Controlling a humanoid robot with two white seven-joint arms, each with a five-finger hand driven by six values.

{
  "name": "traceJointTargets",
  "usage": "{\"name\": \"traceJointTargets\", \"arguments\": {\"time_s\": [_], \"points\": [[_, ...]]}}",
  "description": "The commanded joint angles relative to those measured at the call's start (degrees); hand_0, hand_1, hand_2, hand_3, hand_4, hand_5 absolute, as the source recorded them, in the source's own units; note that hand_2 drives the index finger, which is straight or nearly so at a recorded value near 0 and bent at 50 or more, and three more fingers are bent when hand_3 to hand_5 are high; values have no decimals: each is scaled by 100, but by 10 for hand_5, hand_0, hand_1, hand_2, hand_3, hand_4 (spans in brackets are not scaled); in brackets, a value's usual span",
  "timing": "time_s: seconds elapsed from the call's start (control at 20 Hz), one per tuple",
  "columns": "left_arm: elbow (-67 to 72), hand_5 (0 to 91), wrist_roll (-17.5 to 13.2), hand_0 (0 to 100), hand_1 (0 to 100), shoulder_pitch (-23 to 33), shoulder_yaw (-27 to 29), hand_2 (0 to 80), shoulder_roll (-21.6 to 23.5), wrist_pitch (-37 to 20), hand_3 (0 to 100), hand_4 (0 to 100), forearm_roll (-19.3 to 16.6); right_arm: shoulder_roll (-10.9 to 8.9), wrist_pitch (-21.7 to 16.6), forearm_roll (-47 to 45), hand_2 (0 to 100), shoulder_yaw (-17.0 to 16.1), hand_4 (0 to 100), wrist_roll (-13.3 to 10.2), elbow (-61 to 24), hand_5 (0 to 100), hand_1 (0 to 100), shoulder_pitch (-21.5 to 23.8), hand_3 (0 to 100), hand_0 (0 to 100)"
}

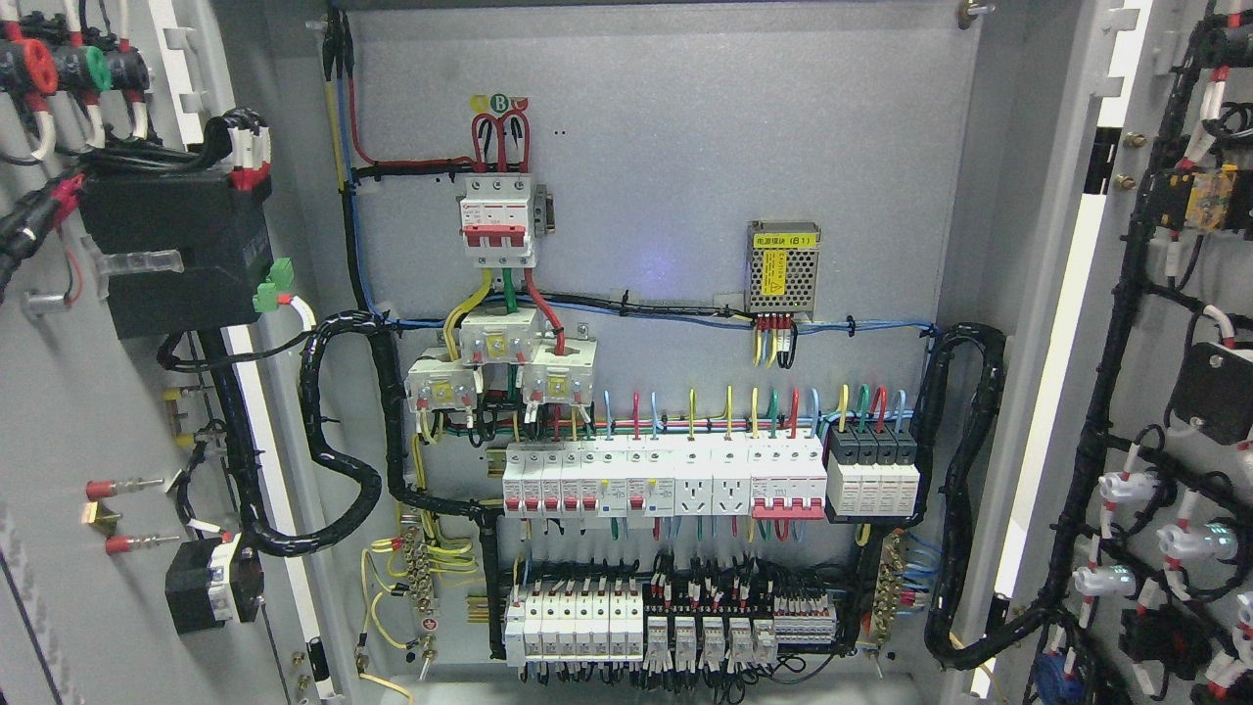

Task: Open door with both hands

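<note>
Neither of my hands shows anywhere in this view, so I cannot tell whether their fingers are spread, curled or holding anything.

Both doors of the cabinet stand swung wide open. At the far left is the inner face of the left door (88, 441), with a black box (176, 250) mounted high on it, a green plug (274, 287) at the box's right edge, and a smaller black block (210, 583) lower down. A thick black cable bundle (338, 441) loops from this door across the hinge gap into the cabinet.

On the grey back panel (685, 147), a white breaker with red levers (499, 220) sits upper left, fed by red looped wires from above. Below it are 3 white blocks (499, 367) clustered close together (yellow, green and red wires drop into them). Right of these, a small metal mesh box with a yellow label (783, 266) hangs alone. Under it runs a long row of white switches (666, 480), ending in a dark-topped group of 4 (873, 475). A second row of small white units (666, 627) lies near the bottom.

Another black cable bundle (964, 490) curves down the cabinet's right side. At the far right is the right door (1145, 343), its inner face strung with black wiring and white fittings (1126, 490).
</note>
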Motion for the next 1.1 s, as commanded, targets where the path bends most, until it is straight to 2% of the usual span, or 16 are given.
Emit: {"name": "traceJointTargets", "arguments": {"time_s": [0.0,0.2,0.75,1.05], "points": [[-412,0,39,0,0,-137,-3,0,157,-2745,0,30,-5,-71,-197,-3,0,-385,0,-11,-363,0,0,-49,0,0],[-412,0,39,0,0,-313,6,0,192,-3377,0,29,-5,-124,-188,-64,0,-393,0,-20,-363,0,0,-329,0,0],[-368,0,-32,0,0,-498,76,0,315,-4881,0,30,171,-291,-144,-108,0,-569,0,-20,-240,0,0,-638,0,0],[-342,0,-146,0,0,-612,181,0,420,-5023,0,29,346,-300,-57,-265,0,-569,0,-29,-160,0,0,-822,0,0]]}}
